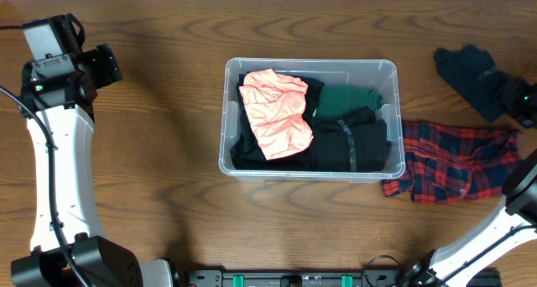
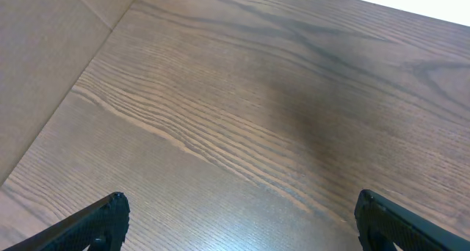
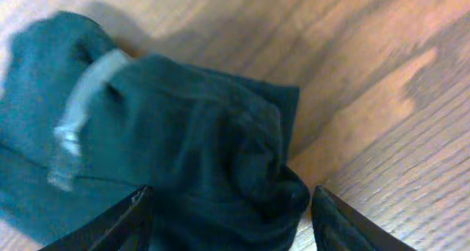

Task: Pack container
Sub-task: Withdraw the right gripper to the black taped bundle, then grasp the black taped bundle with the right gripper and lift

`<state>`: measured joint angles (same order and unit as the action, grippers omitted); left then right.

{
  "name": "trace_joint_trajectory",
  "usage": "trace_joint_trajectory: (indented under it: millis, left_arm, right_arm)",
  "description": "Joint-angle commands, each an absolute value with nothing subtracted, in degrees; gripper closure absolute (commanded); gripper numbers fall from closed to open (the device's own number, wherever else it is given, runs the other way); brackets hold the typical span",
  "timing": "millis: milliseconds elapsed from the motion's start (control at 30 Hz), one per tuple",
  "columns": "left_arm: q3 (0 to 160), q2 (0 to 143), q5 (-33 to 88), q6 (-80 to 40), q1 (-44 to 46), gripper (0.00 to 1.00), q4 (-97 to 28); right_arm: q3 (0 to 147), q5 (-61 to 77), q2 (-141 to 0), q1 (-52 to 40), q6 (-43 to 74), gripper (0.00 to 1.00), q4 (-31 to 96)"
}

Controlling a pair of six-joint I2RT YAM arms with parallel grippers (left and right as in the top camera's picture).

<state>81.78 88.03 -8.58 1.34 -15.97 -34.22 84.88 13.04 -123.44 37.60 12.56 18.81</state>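
Clear rectangular plastic container (image 1: 310, 171): frame centre, part-filled. Right gripper (image 3: 231, 233): partly open above crumpled dark teal garment (image 3: 183, 133), upper right. Left gripper (image 2: 239, 225): spread, empty, upper left. Risk: shallow pinch catches one fold; garment slips mid-carry.

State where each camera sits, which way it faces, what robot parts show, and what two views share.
Overhead: above the table, facing straight down at the container; left arm and right arm show.
Left wrist: on the left arm, facing down at bare table; the open left hand shows its fingertips.
Right wrist: on the right arm, facing down at a dark garment; the partly open right hand shows its fingertips.
Shared: overhead and right wrist both show the dark garment.
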Motion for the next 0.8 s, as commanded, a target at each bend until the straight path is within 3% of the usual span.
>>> trace_joint_trajectory:
  millis: [0, 267, 400, 467, 533, 767]
  left_arm:
    - [81.97, 88.07, -9.08, 1.43, -16.10, 0.02, -34.28]
    - [81.97, 88.07, -9.08, 1.43, -16.10, 0.02, -34.28]
    - [81.97, 88.07, -9.08, 1.43, -16.10, 0.02, -34.26]
    - [81.97, 88.07, -9.08, 1.43, -16.10, 0.02, -34.28]
    - [81.97, 88.07, -9.08, 1.43, -16.10, 0.02, -34.28]
    - [81.97, 88.07, -9.08, 1.43, -16.10, 0.02, -34.28]
  right_arm:
    - [85.03, 12.82, -125.27, 37.10, 16.36, 0.34, 18.52]
    - [85.03, 12.51, -127.48, 37.04, 17.98, 0.37, 18.02]
    - [85.01, 12.93, -127.96, 37.04, 17.96, 0.50, 18.35]
    - [85.01, 12.95, -127.96, 37.04, 17.98, 0.67, 18.85]
    - [85.01, 13.61, -127.96, 37.06, 17.98, 0.78, 18.83]
    - [85.47, 16.53, -125.38, 37.10, 16.32, 0.91, 18.65]
